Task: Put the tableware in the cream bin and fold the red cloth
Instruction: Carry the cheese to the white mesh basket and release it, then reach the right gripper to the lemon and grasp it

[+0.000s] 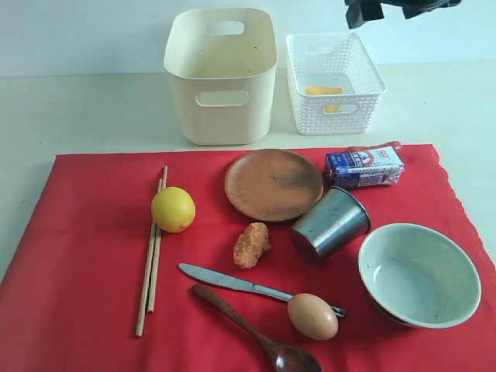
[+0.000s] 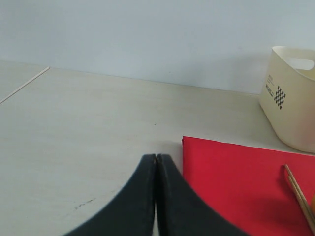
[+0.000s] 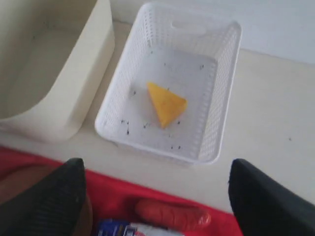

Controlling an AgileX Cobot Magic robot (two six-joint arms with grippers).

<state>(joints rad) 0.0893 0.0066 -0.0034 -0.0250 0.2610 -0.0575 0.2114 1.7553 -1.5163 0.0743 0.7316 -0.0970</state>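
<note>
The red cloth (image 1: 77, 232) lies spread flat, carrying the brown plate (image 1: 273, 184), tipped metal cup (image 1: 332, 223), green bowl (image 1: 418, 275), knife (image 1: 232, 282), wooden spoon (image 1: 256, 329) and chopsticks (image 1: 152, 252). Behind it stands the cream bin (image 1: 221, 74), with nothing inside. My right gripper (image 3: 157, 169) is open and holds nothing, high above the cloth's far edge near the white basket; it shows at the top of the exterior view (image 1: 364, 12). My left gripper (image 2: 156, 158) is shut with nothing in it, over bare table beside the cloth's corner (image 2: 189, 142).
A white lattice basket (image 1: 335, 81) right of the bin holds a cheese wedge (image 3: 166, 104). On the cloth are a lemon (image 1: 173, 209) against the chopsticks, a fried nugget (image 1: 252, 245), an egg (image 1: 312, 316) on the knife, a blue-and-white carton (image 1: 364, 167) and a sausage (image 3: 172, 215).
</note>
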